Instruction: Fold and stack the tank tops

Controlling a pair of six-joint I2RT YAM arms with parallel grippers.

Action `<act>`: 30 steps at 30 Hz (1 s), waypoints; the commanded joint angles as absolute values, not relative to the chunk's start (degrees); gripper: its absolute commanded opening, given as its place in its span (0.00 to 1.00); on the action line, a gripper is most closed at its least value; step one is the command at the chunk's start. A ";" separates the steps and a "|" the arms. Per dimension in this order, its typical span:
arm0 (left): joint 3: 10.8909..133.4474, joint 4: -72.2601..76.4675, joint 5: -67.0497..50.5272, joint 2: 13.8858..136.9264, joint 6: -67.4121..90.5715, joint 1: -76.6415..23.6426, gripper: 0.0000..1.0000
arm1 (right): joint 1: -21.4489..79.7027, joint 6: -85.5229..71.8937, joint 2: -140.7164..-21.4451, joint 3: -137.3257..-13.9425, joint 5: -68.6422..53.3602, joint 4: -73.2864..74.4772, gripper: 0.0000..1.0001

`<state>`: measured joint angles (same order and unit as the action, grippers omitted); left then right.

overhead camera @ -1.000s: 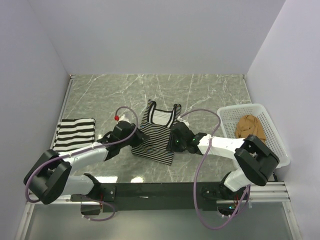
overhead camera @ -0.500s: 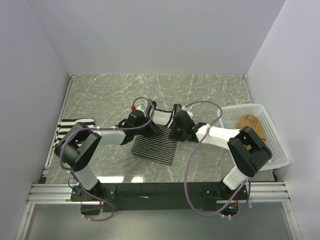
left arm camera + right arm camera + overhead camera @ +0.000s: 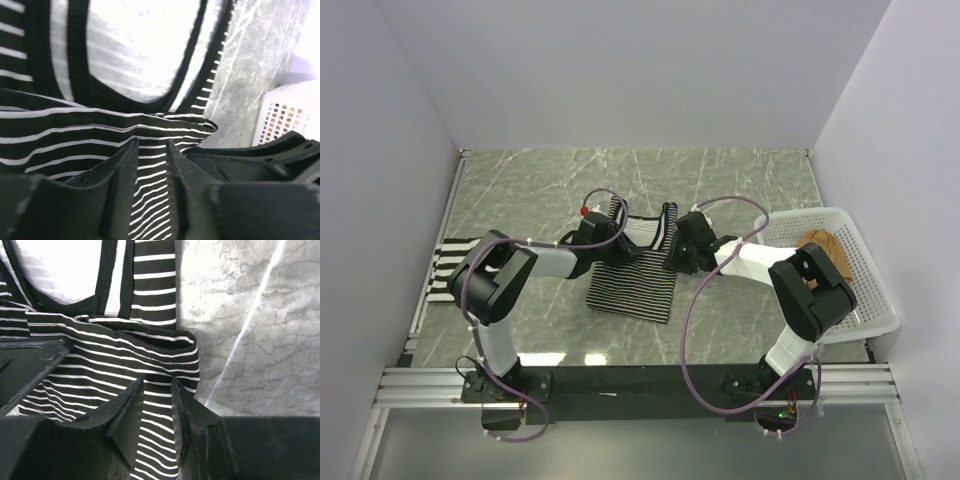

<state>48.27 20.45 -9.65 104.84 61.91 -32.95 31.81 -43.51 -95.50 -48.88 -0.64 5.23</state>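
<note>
The thin-striped tank top (image 3: 632, 285) lies mid-table, straps pointing away from the arm bases. A doubled layer of it (image 3: 100, 135) ends in a fold edge (image 3: 125, 335) just below the neckline. My left gripper (image 3: 618, 245) (image 3: 151, 145) sits over the top's middle just below the neckline, jaws apart over flat striped cloth. At the right edge my right gripper (image 3: 674, 252) (image 3: 157, 382) also has its jaws apart, with cloth lying flat under the gap. The bold-striped tank top (image 3: 450, 262) lies folded at far left, partly behind the left arm. The tan tank top (image 3: 817, 250) sits crumpled in the basket.
A white mesh basket (image 3: 840, 300) stands at the right table edge, also seen in the left wrist view (image 3: 280, 115). Bare marble (image 3: 250, 315) lies between the striped top and the basket. Walls close in the table on three sides.
Both grippers have travelled from the striped top's lower sides up to its strap end. The left jaws stand a little wider than before.
</note>
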 commanded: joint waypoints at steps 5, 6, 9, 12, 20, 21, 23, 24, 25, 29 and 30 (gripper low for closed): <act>49.84 14.26 -4.32 89.14 57.39 -32.70 0.43 | 30.15 -39.55 -91.41 -53.09 0.44 10.71 0.39; 48.44 12.06 -2.91 87.03 57.48 -32.70 0.44 | 30.23 -39.64 -89.49 -52.91 0.53 11.07 0.40; 44.40 1.79 3.32 78.77 58.97 -32.70 0.43 | 30.41 -41.04 -84.49 -50.63 1.40 12.22 0.40; 37.64 -4.82 6.67 70.68 60.73 -32.87 0.45 | 31.64 -43.75 -78.33 -42.84 1.23 11.87 0.41; 19.89 -11.25 8.17 49.78 66.27 -34.98 0.46 | 46.74 -56.32 -66.63 -28.75 5.35 9.32 0.42; 18.73 -11.08 7.39 48.35 66.62 -35.42 0.47 | 49.19 -59.30 -66.01 -26.30 5.54 8.79 0.42; 15.93 -10.81 6.77 45.71 66.62 -35.59 0.48 | 51.14 -63.26 -64.43 -24.09 6.15 7.39 0.42; 15.04 -10.03 6.51 45.18 66.45 -35.68 0.50 | 51.94 -64.50 -63.90 -22.25 7.11 6.95 0.42; 14.25 -9.32 5.98 44.74 66.45 -35.68 0.51 | 53.51 -65.64 -63.46 -21.45 7.73 6.42 0.43; 11.17 -5.37 4.13 44.21 66.97 -35.68 0.56 | 55.37 -70.91 -63.02 -18.99 8.44 2.74 0.44; 10.90 -4.32 4.04 44.30 66.89 -35.68 0.56 | 55.63 -71.80 -62.84 -17.85 8.44 1.68 0.45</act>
<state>11.94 -9.37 5.45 44.66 65.93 -35.46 54.41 -65.49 -63.40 -19.99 5.50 5.72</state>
